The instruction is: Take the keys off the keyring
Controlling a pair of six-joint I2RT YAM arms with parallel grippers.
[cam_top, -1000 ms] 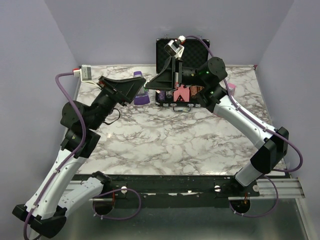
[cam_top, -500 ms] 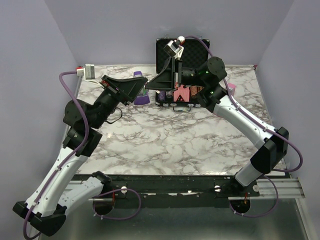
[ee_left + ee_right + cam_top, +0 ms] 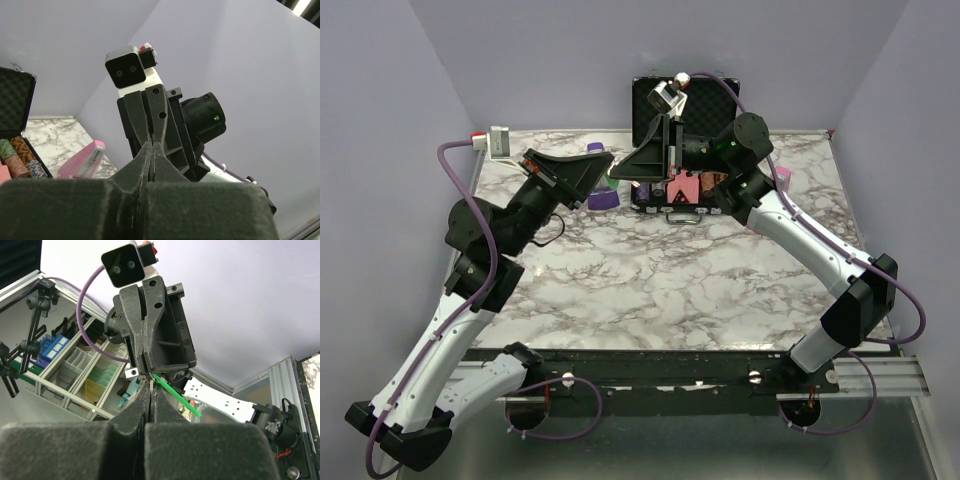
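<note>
Mid-air, my left gripper (image 3: 144, 367) and right gripper (image 3: 151, 399) meet tip to tip, both pinched shut. The green-tagged keyring (image 3: 176, 394) juts out between them beside a key (image 3: 151, 385). Who grips which, unclear. Best: hold firm, twist apart slowly.

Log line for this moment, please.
left gripper: shut, tip against keys | right gripper: shut on keyring | grippers tip to tip above table

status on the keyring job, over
Left gripper and right gripper both shut, tip to tip above the table. Green keyring tag sticks out where they meet; keys not clearly seen. Nothing blocking the tips.
</note>
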